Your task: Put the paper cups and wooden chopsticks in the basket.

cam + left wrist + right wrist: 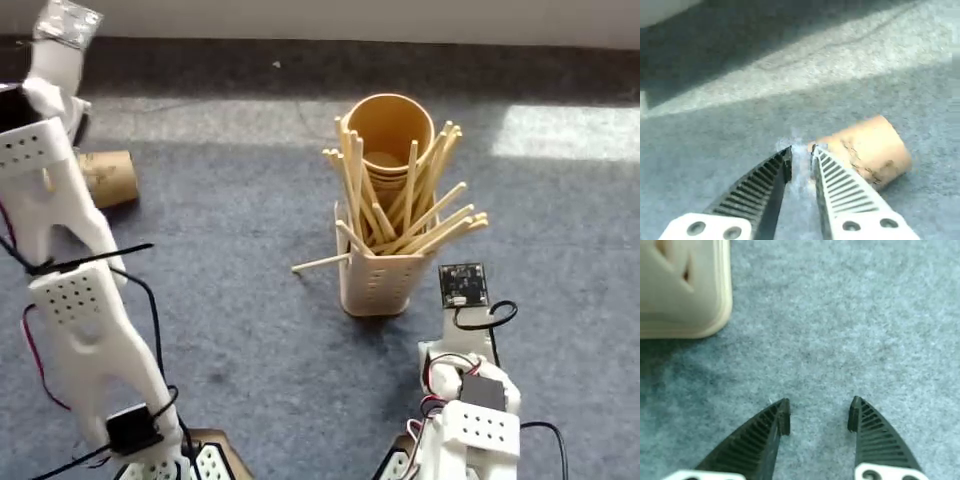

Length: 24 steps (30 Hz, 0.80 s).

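Observation:
A brown paper cup [867, 152] lies on its side on the grey carpet, at the far left in the high view [105, 178]. My left gripper [801, 154] hovers just beside it, fingers a narrow gap apart; the cup touches the outside of the white finger [840, 190] and nothing is between them. The beige basket [378, 285] stands upright in the middle, holding another paper cup [390, 130] and several wooden chopsticks [415, 215]. One chopstick [320, 264] pokes out sideways at its left. My right gripper [819, 415] is open over bare carpet near the basket's corner [690, 300].
The left arm [60, 250] stretches along the left edge toward the lying cup. The right arm [470, 400] sits at the front right, just right of the basket. A dark strip and pale wall run along the far edge.

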{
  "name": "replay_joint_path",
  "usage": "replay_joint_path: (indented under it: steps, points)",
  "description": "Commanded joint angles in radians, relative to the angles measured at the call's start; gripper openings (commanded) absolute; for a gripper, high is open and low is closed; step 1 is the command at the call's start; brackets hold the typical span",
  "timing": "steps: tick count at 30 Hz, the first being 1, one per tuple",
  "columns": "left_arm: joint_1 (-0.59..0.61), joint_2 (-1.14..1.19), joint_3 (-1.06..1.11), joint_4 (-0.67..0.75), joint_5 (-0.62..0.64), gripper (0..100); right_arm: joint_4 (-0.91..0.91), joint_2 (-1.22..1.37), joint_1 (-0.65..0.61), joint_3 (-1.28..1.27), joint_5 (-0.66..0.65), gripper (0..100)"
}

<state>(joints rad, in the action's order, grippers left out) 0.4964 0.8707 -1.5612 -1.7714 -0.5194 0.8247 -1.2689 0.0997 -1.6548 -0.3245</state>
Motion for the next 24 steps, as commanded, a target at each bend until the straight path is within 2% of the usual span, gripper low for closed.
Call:
replay_joint_path:
  steps: [1, 6, 8, 10, 13, 15, 18, 20, 24]
  points:
    - [0.111, -0.255, 0.012, -0.015, 0.009, 9, -0.015, -0.002, -0.015, -0.01, -0.012, 20.2]
    - [0.246, -0.282, 0.202, -0.017, 0.014, 11, -0.015, -0.002, -0.015, -0.01, -0.012, 20.2]
    - [0.291, -0.288, 0.38, -0.018, 0.061, 19, -0.015, -0.002, -0.015, -0.01, -0.012, 20.2]
    - [0.309, -0.331, 0.619, -0.018, 0.041, 29, -0.015, -0.002, -0.016, -0.01, -0.012, 20.2]
    - [0.308, -0.458, 0.974, -0.015, -0.14, 34, -0.015, -0.002, -0.018, -0.01, -0.011, 20.2]
    - [0.298, -0.57, 1.139, -0.011, -0.313, 32, -0.015, -0.002, -0.018, -0.01, -0.009, 20.2]
    - [0.297, -0.75, 1.307, 0.012, -0.493, 27, -0.015, -0.002, -0.018, -0.01, -0.009, 20.2]
    - [0.318, -0.865, 1.399, 0.104, -0.545, 25, -0.015, -0.002, -0.018, -0.01, -0.011, 20.2]
    - [0.371, -1.038, 1.641, 0.41, -0.503, 27, -0.015, -0.002, -0.016, -0.01, -0.011, 20.2]
